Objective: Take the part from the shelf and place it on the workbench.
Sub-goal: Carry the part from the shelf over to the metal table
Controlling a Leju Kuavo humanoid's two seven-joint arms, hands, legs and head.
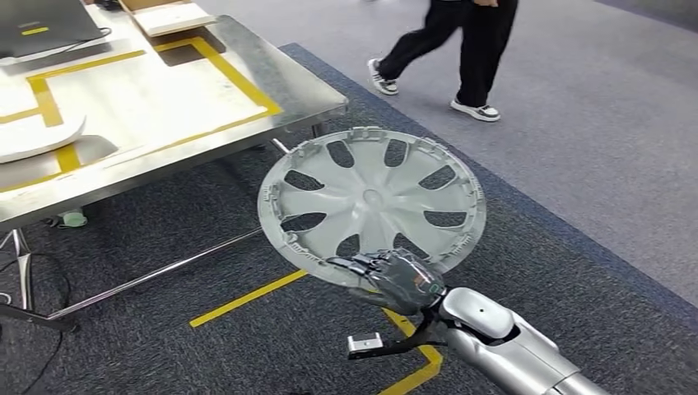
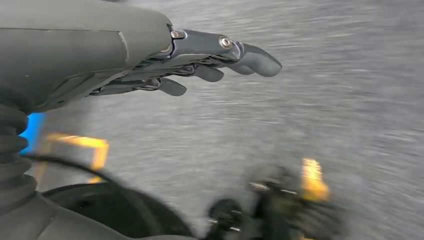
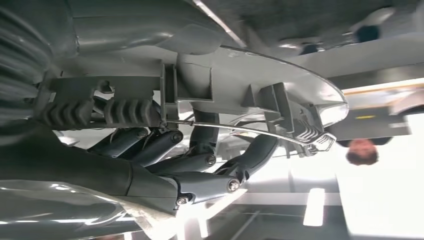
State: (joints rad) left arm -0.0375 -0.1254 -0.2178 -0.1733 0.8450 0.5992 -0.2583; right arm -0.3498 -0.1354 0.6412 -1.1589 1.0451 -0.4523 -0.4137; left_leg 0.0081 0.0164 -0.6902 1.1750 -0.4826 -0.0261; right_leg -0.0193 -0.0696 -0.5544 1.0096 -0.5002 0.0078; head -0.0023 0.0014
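A round silver wheel cover with several spoke openings hangs flat in the air over the dark carpet, just off the near right corner of the steel workbench. My right hand grips its near rim with the fingers on top. In the right wrist view the fingers curl over the cover's ribbed rim. My left hand hangs over the grey floor with its fingers stretched out and nothing in them.
The workbench top carries yellow tape outlines, a white curved part at its left and a cardboard box at the back. A person walks across the grey floor beyond. Yellow floor tape runs under the cover.
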